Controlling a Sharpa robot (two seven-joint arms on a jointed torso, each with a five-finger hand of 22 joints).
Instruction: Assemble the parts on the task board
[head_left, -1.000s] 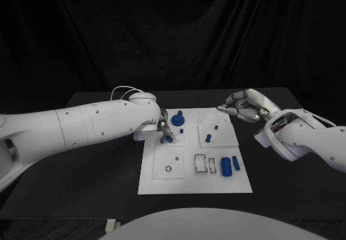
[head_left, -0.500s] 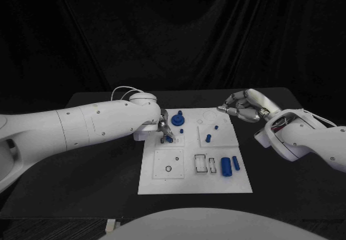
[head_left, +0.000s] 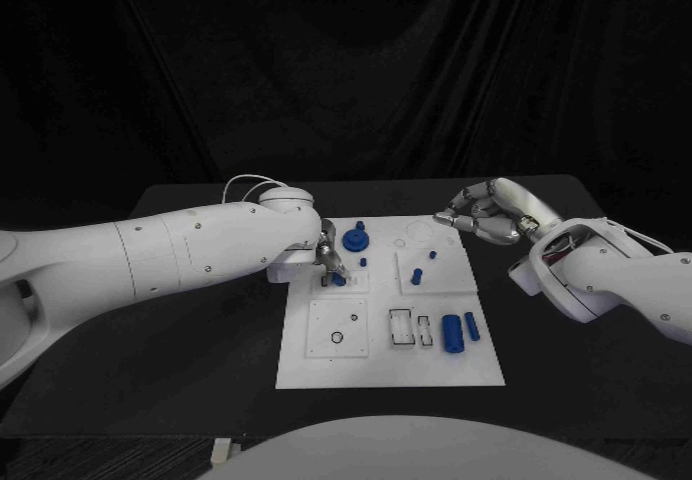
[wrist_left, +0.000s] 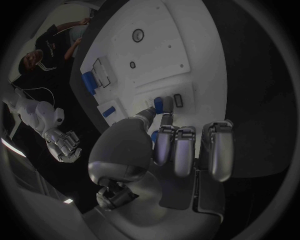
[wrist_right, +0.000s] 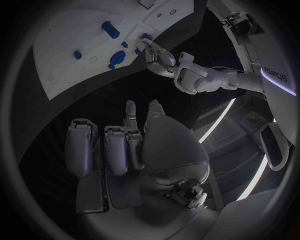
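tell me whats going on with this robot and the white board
The robot is assembling small blue parts on the white task board. Its left hand is down at the board's far left area, fingers pinching a small blue part at a seat there. The right hand hovers off the board's far right corner, fingers curled, holding nothing. A round blue part, several pegs and two blue cylinders sit elsewhere on the board.

Left hand (head_left: 329, 262) crowds the task board (head_left: 389, 360)'s far-left corner; its near end lies open.
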